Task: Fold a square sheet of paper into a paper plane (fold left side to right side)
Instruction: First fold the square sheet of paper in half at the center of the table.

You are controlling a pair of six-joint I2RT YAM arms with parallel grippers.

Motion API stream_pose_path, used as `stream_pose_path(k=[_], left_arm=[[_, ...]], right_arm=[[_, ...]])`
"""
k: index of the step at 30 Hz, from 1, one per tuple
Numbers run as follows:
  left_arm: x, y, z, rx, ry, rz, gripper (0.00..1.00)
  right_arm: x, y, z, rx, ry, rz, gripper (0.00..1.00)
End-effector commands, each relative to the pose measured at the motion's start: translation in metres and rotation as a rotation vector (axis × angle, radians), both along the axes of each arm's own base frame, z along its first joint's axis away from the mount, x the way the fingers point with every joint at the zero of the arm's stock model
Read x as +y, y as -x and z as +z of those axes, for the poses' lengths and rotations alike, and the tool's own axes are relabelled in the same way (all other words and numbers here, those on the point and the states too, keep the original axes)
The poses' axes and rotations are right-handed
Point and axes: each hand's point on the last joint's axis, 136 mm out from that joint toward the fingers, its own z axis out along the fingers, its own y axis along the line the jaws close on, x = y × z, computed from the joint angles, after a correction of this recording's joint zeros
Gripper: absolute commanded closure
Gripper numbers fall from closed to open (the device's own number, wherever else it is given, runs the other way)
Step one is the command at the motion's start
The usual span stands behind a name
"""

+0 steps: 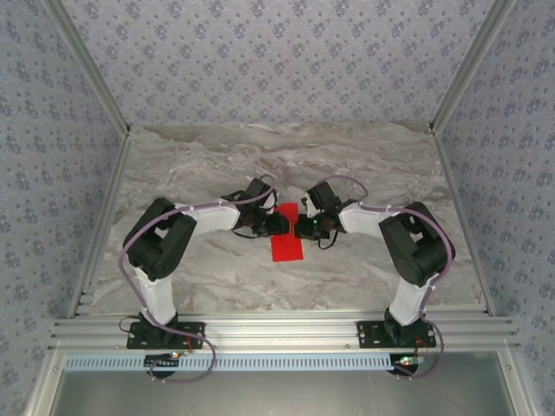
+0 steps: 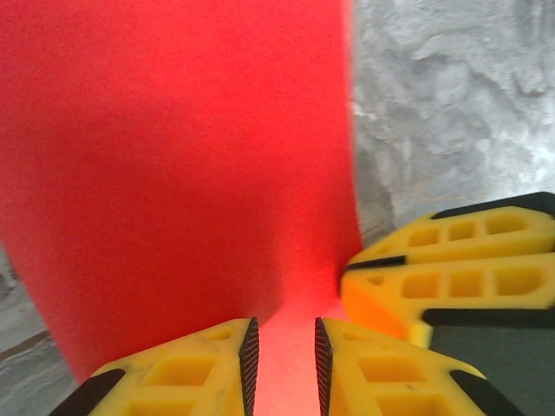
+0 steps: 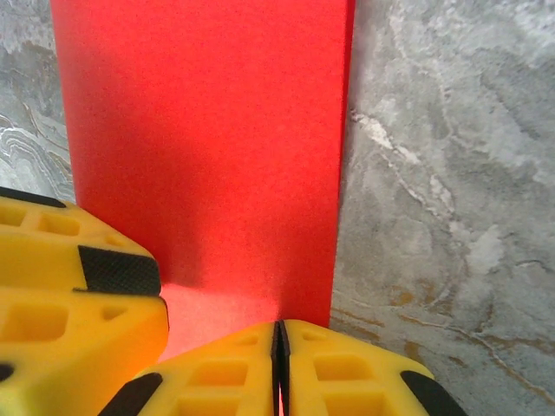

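The square sheet of paper (image 1: 287, 246) lies on the marble table as a bright red upright rectangle, narrower than it is tall. My two grippers meet tip to tip over its upper half. The left gripper (image 1: 279, 224) comes in from the left. In the left wrist view its jaws (image 2: 282, 334) stand a narrow gap apart over the red paper (image 2: 173, 156), gripping nothing. The right gripper (image 1: 300, 228) comes in from the right. Its pads (image 3: 279, 331) are almost together just above the paper (image 3: 208, 130), near its long edge. Each wrist view also catches the other gripper's yellow fingers (image 2: 451, 260) (image 3: 69, 295).
The grey marble tabletop (image 1: 364, 165) is walled by patterned panels at the back and sides. An aluminium rail (image 1: 277, 329) along the near edge carries both arm bases. Bare table lies on every side of the paper.
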Motion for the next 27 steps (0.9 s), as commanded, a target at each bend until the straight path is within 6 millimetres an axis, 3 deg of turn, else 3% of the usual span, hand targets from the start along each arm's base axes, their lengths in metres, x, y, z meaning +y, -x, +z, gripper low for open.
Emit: stream_pose_path(k=[1,9,15,22,27], left_arm=[[0.019,0.003,-0.020,0.014,-0.088,0.006,0.75],[0.043,0.000,-0.023,0.015,-0.086,0.043,0.77],[0.053,-0.002,-0.002,-0.022,-0.044,0.050,0.80],[0.026,-0.005,0.038,-0.102,0.134,0.011,0.81],[0.006,-0.006,0.042,-0.113,0.165,-0.017,0.81]], right_arm=[[-0.031,0.032,-0.044,0.129,0.182,0.000,0.87],[-0.035,0.036,-0.049,0.147,0.205,0.010,0.88],[-0.033,0.037,-0.047,0.145,0.194,0.015,0.88],[-0.026,0.036,-0.043,0.135,0.182,0.025,0.88],[-0.025,0.035,-0.042,0.132,0.183,0.026,0.88]])
